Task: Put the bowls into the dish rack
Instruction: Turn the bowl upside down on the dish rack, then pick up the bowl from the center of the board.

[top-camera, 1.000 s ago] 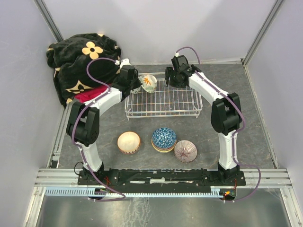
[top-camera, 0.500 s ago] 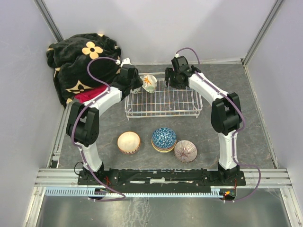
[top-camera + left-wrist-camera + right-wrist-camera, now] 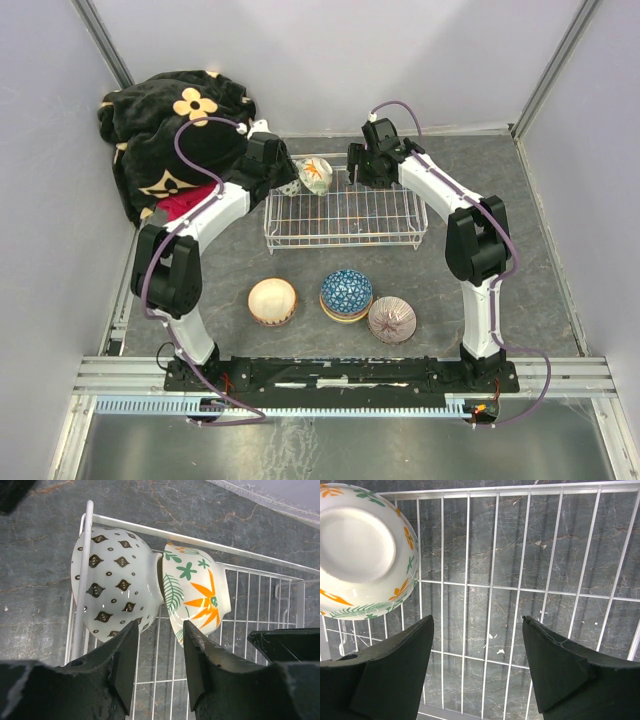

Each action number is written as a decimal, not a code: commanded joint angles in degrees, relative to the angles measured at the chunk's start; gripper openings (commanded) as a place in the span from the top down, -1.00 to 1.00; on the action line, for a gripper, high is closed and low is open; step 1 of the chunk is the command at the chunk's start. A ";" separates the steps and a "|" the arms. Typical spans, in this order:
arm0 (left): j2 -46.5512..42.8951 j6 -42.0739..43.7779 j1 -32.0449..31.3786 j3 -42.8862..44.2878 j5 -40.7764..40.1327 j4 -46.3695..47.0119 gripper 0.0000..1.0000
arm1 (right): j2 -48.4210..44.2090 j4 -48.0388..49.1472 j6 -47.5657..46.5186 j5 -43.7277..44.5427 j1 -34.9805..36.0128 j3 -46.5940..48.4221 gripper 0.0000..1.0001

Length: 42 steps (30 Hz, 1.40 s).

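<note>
The dish rack [image 3: 340,243] is a white wire basket at the back middle of the table. Two bowls stand on edge in its far left corner, leaning together: a white one with dark diamonds [image 3: 112,582] and one with orange flowers and green leaves [image 3: 200,595] [image 3: 315,175] [image 3: 362,555]. My left gripper [image 3: 160,627] [image 3: 283,183] hangs just short of them, open, with only rack wire between its fingers. Over the rack floor my right gripper [image 3: 477,622] [image 3: 358,172] is wide open and holds nothing. A cream bowl [image 3: 272,300], a blue bowl [image 3: 346,291] stacked on another, and a purple-white bowl [image 3: 391,319] sit in front of the rack.
A black blanket with yellow flowers [image 3: 175,130] is heaped at the back left, beside the rack and my left arm. Enclosure walls close in on three sides. An aluminium rail [image 3: 340,370] runs along the near edge by the arm bases.
My left gripper's jaws have gone from shut to parted, and it has drawn back slightly to the left. Both bowls stay leaning in the rack corner. The right arm has barely moved.
</note>
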 commanded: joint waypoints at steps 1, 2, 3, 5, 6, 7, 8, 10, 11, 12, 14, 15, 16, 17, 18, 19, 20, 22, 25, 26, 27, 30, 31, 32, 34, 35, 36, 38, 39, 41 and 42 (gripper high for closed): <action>-5.84 0.02 0.16 2.74 -0.74 -1.74 0.01 | -1.88 1.83 0.39 -0.88 0.31 0.00 -0.59; -6.47 -0.15 0.09 2.67 -0.41 -2.40 0.01 | -2.42 1.91 0.39 -0.87 0.29 -0.35 -0.59; -7.34 -0.31 0.08 2.48 0.09 -2.96 0.00 | -2.93 1.95 0.42 -0.84 0.30 -0.81 -0.59; -9.13 -0.60 -0.07 1.59 0.65 -3.91 -0.02 | -4.01 1.84 0.18 -0.67 0.30 -1.44 -0.60; -10.02 -0.63 -0.22 1.26 0.98 -4.69 -0.03 | -4.69 1.80 0.02 -0.66 0.31 -1.83 -0.61; -10.74 -0.56 -0.30 1.05 1.25 -5.42 -0.05 | -5.42 1.70 -0.16 -0.58 0.33 -2.27 -0.61; -11.54 -0.36 -0.38 0.92 1.68 -6.33 -0.05 | -6.29 1.51 -0.41 -0.45 0.35 -2.84 -0.61; -13.24 0.31 -0.81 0.78 2.24 -8.56 -0.06 | -8.28 1.21 -0.89 -0.21 0.28 -4.15 -0.63; -14.18 0.78 -1.06 0.74 2.54 -9.75 -0.07 | -9.55 1.03 -1.22 0.00 0.31 -5.02 -0.64; -15.00 1.31 -1.50 0.58 2.49 -10.84 -0.07 | -10.82 1.00 -1.43 0.16 0.31 -5.99 -0.65; -16.82 2.05 -2.33 -0.01 2.17 -13.03 -0.11 | -13.83 0.91 -1.92 0.66 0.32 -8.35 -0.68; -17.67 2.47 -2.89 -0.24 2.38 -13.87 -0.12 | -15.18 0.91 -2.14 0.74 0.32 -9.67 -0.69; -18.50 2.98 -3.45 -0.38 2.39 -15.14 -0.13 | -16.54 0.74 -2.43 0.74 0.29 -10.85 -0.70; -19.25 3.46 -4.27 -0.59 2.34 -16.42 -0.14 | -17.83 0.20 -2.75 0.63 0.31 -11.92 -0.72; -20.07 4.06 -5.00 -0.83 2.37 -17.79 -0.15 | -19.18 -0.02 -2.95 0.51 0.31 -13.14 -0.73; -20.80 4.49 -5.72 -1.17 2.16 -19.18 -0.16 | -20.51 -0.47 -2.99 0.42 0.25 -14.28 -0.74; -21.68 4.77 -6.49 -1.80 1.92 -20.78 -0.17 | -22.42 -0.57 -2.99 0.08 0.25 -16.09 -0.75; -23.78 4.99 -7.86 -3.47 2.06 -22.58 -0.17 | -25.02 -0.59 -2.80 -1.19 0.25 -18.57 -0.76; -27.23 4.59 -10.21 -6.56 1.91 -24.81 -0.18 | -28.81 -0.96 -2.94 -1.99 0.21 -21.92 -0.77; -28.73 4.38 -11.00 -7.47 1.68 -25.87 -0.18 | -29.95 -1.52 -3.25 -2.06 0.27 -22.79 -0.77; -29.99 4.18 -11.76 -8.50 1.25 -26.95 -0.18 | -31.23 -2.05 -3.63 -2.02 0.27 -23.71 -0.77; -34.18 2.87 -14.54 -12.60 0.17 -29.14 -0.18 | -35.07 -3.18 -4.34 -1.48 0.25 -26.41 -0.78; -35.46 2.28 -15.72 -13.87 -0.46 -29.98 -0.18 | -36.15 -3.55 -4.47 -1.40 0.26 -27.27 -0.78; -36.63 1.70 -16.68 -15.43 -1.54 -31.18 -0.18 | -37.14 -3.87 -4.59 -1.38 0.26 -28.01 -0.78; -38.61 0.60 -18.28 -17.41 -2.97 -33.50 -0.18 | -38.71 -4.39 -4.89 -1.14 0.27 -29.57 -0.79; -39.50 0.12 -18.90 -18.40 -2.93 -34.31 -0.18 | -39.27 -4.69 -5.01 -0.98 0.32 -30.20 -0.79; -40.39 -0.45 -19.54 -19.30 -2.86 -34.83 -0.18 | -39.61 -4.82 -5.06 -0.92 0.24 -31.00 -0.79; -41.71 -1.22 -21.04 -20.86 -2.33 -35.00 -0.18 | -40.07 -4.74 -5.15 -0.92 0.29 -32.46 -0.79; -42.09 -1.53 -21.84 -21.37 -1.96 -35.02 -0.18 | -40.21 -4.71 -5.14 -1.07 0.28 -33.15 -0.79; -42.06 -1.77 -23.59 -22.04 -1.04 -34.94 -0.18 | -40.39 -4.41 -4.96 -1.35 0.25 -34.35 -0.79; -41.86 -1.77 -23.97 -22.18 -0.77 -34.93 -0.18 | -40.37 -4.27 -4.90 -1.36 0.27 -34.83 -0.78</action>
